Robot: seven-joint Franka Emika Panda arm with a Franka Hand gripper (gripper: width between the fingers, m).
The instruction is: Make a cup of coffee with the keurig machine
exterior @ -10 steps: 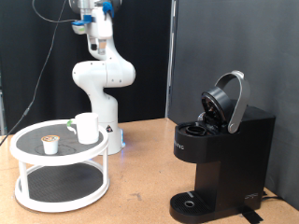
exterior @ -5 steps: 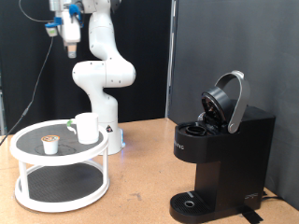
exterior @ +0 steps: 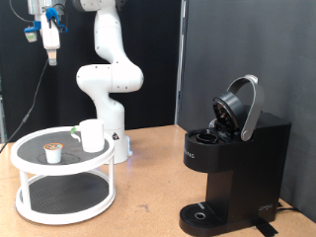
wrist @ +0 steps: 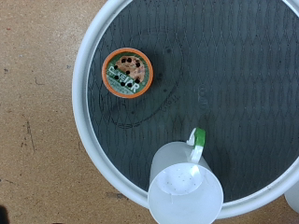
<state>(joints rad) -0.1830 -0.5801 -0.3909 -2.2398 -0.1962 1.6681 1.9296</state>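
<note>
cup [exterior: 92, 135] sits upright on top tier of round white stand [exterior: 30, 163], exterior view's left, green handle showing in wrist view; pod [exterior: 53, 152] just beside it, apart. keurig machine [exterior: 232, 163] on the bench at exterior view's right, lid up, drip base bare. gripper [exterior: 48, 44] high at the exterior view's top left above the stand, nothing held; can't tell how wide the fingers are. Judgement: centre over the chosen item before descending, keep clear of its neighbour

White rounded arm [exterior: 109, 74], blue-accented gripper [exterior: 48, 39]
</note>
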